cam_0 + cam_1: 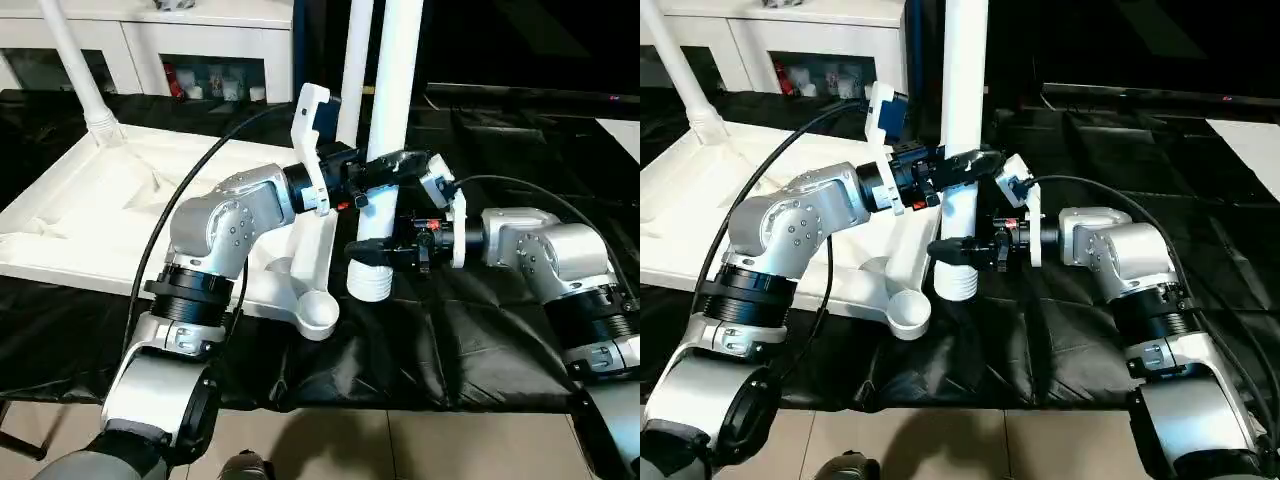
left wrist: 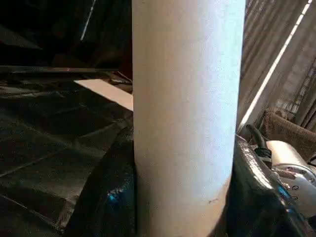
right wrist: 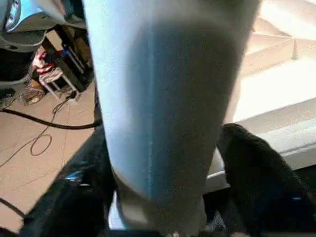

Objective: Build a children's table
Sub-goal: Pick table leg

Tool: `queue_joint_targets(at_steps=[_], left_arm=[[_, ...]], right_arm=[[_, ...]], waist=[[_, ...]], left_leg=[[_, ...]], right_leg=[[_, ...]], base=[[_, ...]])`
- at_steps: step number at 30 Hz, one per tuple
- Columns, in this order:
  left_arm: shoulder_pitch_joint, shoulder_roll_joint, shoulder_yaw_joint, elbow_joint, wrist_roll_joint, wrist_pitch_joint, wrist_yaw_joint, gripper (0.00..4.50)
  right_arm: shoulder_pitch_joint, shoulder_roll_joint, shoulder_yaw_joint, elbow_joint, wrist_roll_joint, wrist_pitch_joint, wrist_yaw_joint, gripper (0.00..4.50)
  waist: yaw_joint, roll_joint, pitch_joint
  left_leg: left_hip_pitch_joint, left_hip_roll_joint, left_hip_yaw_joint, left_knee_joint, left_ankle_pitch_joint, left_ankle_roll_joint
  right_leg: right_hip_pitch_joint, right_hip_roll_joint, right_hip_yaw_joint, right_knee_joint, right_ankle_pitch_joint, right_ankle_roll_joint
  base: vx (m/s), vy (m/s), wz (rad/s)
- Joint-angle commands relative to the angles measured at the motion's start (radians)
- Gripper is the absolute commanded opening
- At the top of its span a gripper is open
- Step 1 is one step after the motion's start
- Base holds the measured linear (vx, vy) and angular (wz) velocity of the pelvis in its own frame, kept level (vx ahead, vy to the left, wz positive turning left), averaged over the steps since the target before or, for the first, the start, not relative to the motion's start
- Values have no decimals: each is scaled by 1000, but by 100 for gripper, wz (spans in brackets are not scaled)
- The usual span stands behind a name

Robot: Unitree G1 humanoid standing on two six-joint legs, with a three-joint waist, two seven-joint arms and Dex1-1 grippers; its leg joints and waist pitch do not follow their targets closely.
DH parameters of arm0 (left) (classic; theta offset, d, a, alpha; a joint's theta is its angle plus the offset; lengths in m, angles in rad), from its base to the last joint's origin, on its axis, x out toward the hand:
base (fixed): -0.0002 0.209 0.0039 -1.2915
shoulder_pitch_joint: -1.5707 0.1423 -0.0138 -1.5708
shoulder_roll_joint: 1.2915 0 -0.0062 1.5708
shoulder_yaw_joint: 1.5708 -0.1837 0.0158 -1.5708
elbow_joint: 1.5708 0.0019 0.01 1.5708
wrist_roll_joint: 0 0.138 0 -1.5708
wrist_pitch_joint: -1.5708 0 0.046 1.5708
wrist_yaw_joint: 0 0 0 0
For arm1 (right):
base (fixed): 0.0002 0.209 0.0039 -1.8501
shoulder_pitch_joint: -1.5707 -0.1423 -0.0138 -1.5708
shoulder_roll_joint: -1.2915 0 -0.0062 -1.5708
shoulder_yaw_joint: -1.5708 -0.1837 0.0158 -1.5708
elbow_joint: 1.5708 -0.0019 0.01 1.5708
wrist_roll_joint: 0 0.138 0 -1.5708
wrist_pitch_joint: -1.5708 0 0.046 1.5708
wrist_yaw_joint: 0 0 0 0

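Black cloth: left hand, right hand both clamp upright leg

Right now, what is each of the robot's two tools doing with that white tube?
Left tool: closed on the upright white table leg.
Right tool: around the same leg near its ribbed lower end; whether it is gripping cannot be told.

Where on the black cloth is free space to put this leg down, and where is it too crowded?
Free: the black cloth between the table top and the right arm, and the far stretch behind both arms. Crowded: around the held leg, where the left end effector and right end effector meet, beside the corner socket.
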Motion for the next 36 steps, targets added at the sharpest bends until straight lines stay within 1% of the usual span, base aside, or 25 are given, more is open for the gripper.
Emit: queue_joint_targets(at_steps=[1, 3, 4, 5, 12, 14, 17, 18, 19, 20, 21, 22, 23, 25, 26, 27, 28, 29, 30, 31, 32, 33, 34, 35, 36], left_arm=[[-25, -4, -3, 3, 4, -9, -3, 186], [-26, -5, -2, 2, 4, -8, -2, 186], [-26, -7, -2, 2, 3, -6, -2, 186], [-26, -7, -2, 3, 4, -6, -1, 186], [-27, -5, 5, 2, 2, 6, 8, 186], [-25, -2, 5, 1, 5, 6, 12, 186], [-26, -2, 9, 8, 20, -10, 33, 186], [-27, -2, 9, 9, 22, -12, 36, 221], [-27, 0, 17, 9, 13, -9, 31, 242], [-26, 0, 22, 6, 1, -1, 22, 242], [-26, 0, 22, 6, 1, -1, 22, 258], [-19, -1, 28, -9, -2, -38, 9, 265], [-16, -4, 31, -13, 0, -65, 3, 265], [-14, -7, 35, -17, 0, -88, -4, 289], [-3, -17, 47, -32, -12, -135, -29, 296], [3, -22, 52, -41, -20, -149, -40, 299], [11, -44, 72, -54, -20, -183, -10, 299], [16, -56, 83, -61, -20, -201, 8, 299], [22, -55, 79, -66, 1, -204, 43, 299], [25, -52, 75, -67, 10, -208, 48, 299], [36, -35, 50, -65, 46, -247, 34, 299], [38, -31, 46, -62, 49, -249, 28, 299], [52, 19, 7, -41, 87, -300, -46, 299], [63, 62, -24, -29, 117, -325, -96, 299], [74, 101, -51, -16, 148, -343, -130, 299]], right_arm=[[-12, 3, 8, 7, -9, -13, 6, 286], [-12, 6, 7, 7, -9, -12, 8, 275], [-12, 9, 6, 10, -11, -13, 8, 259], [-12, 11, 6, 11, -11, -13, 9, 259], [-11, 23, 0, 25, -16, -18, 7, 198], [-8, 26, -4, 27, -19, -23, 2, 193], [-2, 32, -11, 25, -20, -28, -11, 190], [-1, 34, -13, 25, -21, -29, -14, 190], [6, 42, -21, 25, -22, -37, -34, 189], [9, 46, -23, 26, -24, -41, -40, 189], [9, 46, -23, 26, -24, -41, -40, 189], [20, 67, -50, 23, -14, -61, -73, 189], [26, 78, -66, 21, -6, -70, -92, 189], [30, 88, -80, 20, 0, -78, -108, 189], [44, 113, -111, 10, 7, -107, -158, 189], [51, 123, -122, 5, 8, -123, -178, 189], [63, 145, -150, 0, 23, -136, -209, 189], [70, 156, -165, -4, 31, -142, -226, 189], [83, 175, -187, -9, 37, -156, -264, 189], [87, 180, -193, -11, 37, -161, -275, 189], [104, 197, -208, -19, 36, -184, -309, 189], [106, 199, -209, -19, 32, -190, -317, 189], [126, 216, -214, -16, -8, -242, -388, 189], [138, 229, -221, -10, -32, -297, -432, 189], [148, 231, -217, -6, -57, -330, -462, 189]], waist=[[-3, -7, -85], [-3, -7, -85], [-3, -7, -85], [-3, -6, -85], [-3, -6, -85], [-3, -8, -85], [-3, -6, -85], [-3, -8, -85], [-3, -9, -85], [-3, -8, -84], [-3, -7, -84], [-3, -9, -84], [-3, -8, -84], [-3, -8, -84], [-3, -8, -85], [-3, -7, -84], [-3, -10, -85], [-3, -9, -85], [-3, -11, -86], [-2, -9, -85], [-2, -12, -84], [-4, -11, -83], [1, -11, -82], [-2, -8, -81], [-6, -8, -81]], left_leg=[[29, 21, 0, -59, -135, 21], [29, 21, 0, -59, -136, 20], [29, 21, 0, -59, -138, 20], [29, 21, -1, -59, -139, 20], [29, 21, -1, -60, -143, 16], [29, 21, -1, -60, -141, 17], [29, 21, -1, -60, -140, 17], [29, 21, -1, -60, -140, 17], [29, 21, -1, -60, -138, 17], [28, 21, 0, -60, -139, 17], [29, 21, -1, -61, -139, 14], [29, 21, 0, -61, -142, 12], [29, 21, -1, -62, -143, 12], [29, 22, -1, -63, -145, 9], [28, 21, -2, -63, -140, 9], [28, 21, -1, -64, -141, 7], [29, 22, -1, -64, -143, 5], [28, 24, -2, -65, -139, 6], [28, 24, -2, -64, -136, 8], [31, 24, -1, -64, -141, 12], [29, 23, 0, -65, -143, 16], [27, 22, -1, -68, -150, 14], [30, 23, -3, -69, -148, 8], [30, 22, -2, -71, -158, 0], [30, 21, -3, -75, -169, -20]], right_leg=[[55, -44, 15, -60, -30, -268], [55, -44, 15, -60, -32, -269], [54, -44, 15, -60, -32, -270], [55, -44, 15, -60, -31, -270], [54, -44, 15, -60, -32, -270], [54, -44, 15, -60, -34, -269], [54, -44, 15, -60, -31, -269], [54, -44, 15, -59, -30, -268], [54, -45, 15, -60, -33, -267], [54, -46, 16, -60, -36, -267], [53, -46, 15, -61, -44, -265], [53, -46, 15, -61, -48, -264], [52, -47, 16, -62, -52, -263], [53, -46, 16, -62, -46, -262], [53, -46, 15, -61, -41, -261], [53, -48, 16, -62, -41, -261], [53, -48, 15, -60, -39, -263], [53, -50, 16, -59, -28, -265], [54, -50, 15, -58, -17, -268], [51, -49, 16, -59, -23, -267], [51, -48, 15, -62, -34, -260], [52, -47, 15, -64, -63, -243], [47, -53, 17, -71, -99, -221], [44, -50, 17, -71, -125, -209], [44, -49, 17, -71, -157, -188]], base=[[0, 0, 0], [0, 0, 0], [0, 0, 0], [0, 0, 0], [0, 0, 0], [0, 0, 0], [0, 0, 0], [0, 0, 0], [0, 0, 0], [0, 0, 0], [0, 0, 0], [0, 0, 0], [0, 0, 0], [0, 0, 0], [0, 0, 0], [0, 0, 0], [0, 0, 0], [0, 0, 0], [0, 0, 0], [0, 0, 0], [0, 0, 0], [0, 0, 0], [0, 0, 0], [0, 0, 0], [0, 0, 0]])
